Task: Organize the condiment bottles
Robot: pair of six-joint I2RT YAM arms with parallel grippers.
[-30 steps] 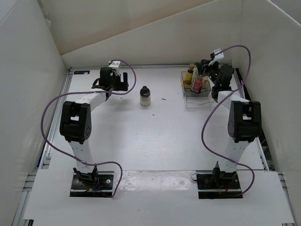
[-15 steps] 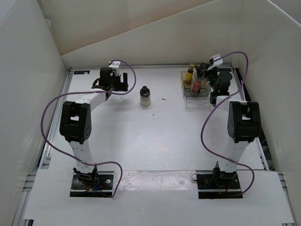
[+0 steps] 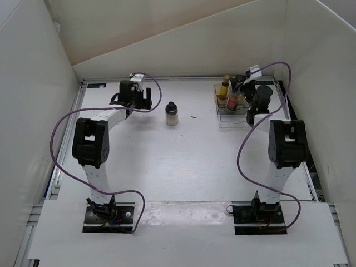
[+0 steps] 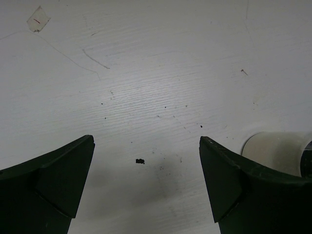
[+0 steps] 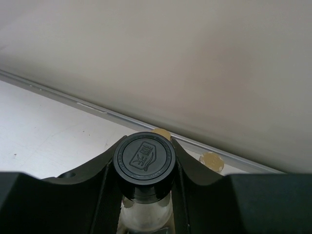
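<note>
My right gripper (image 3: pixel 241 92) is shut on the tall clear bottle (image 3: pixel 233 100) with red contents, which stands in the clear rack (image 3: pixel 240 115) at the far right. In the right wrist view its fingers (image 5: pixel 97 170) clamp just below the round black cap (image 5: pixel 145 158). Two small yellow-amber bottles show behind it by their caps, one (image 5: pixel 161 132) partly hidden and one (image 5: pixel 210 160) to the right; one also shows in the top view (image 3: pixel 225 87). The squat black-capped jar (image 3: pixel 172 113) stands alone on the table. My left gripper (image 3: pixel 141 102) is open and empty just left of the jar (image 4: pixel 275 151).
The white back wall (image 3: pixel 183 50) rises just behind the rack, and the right wall (image 3: pixel 322 83) is close beside it. A metal rail (image 5: pixel 73 103) runs along the table's far edge. Purple cables loop off both arms.
My right wrist has shifted slightly left and nearer while holding the tall bottle at the rack. The left arm and the squat jar have barely moved.
</note>
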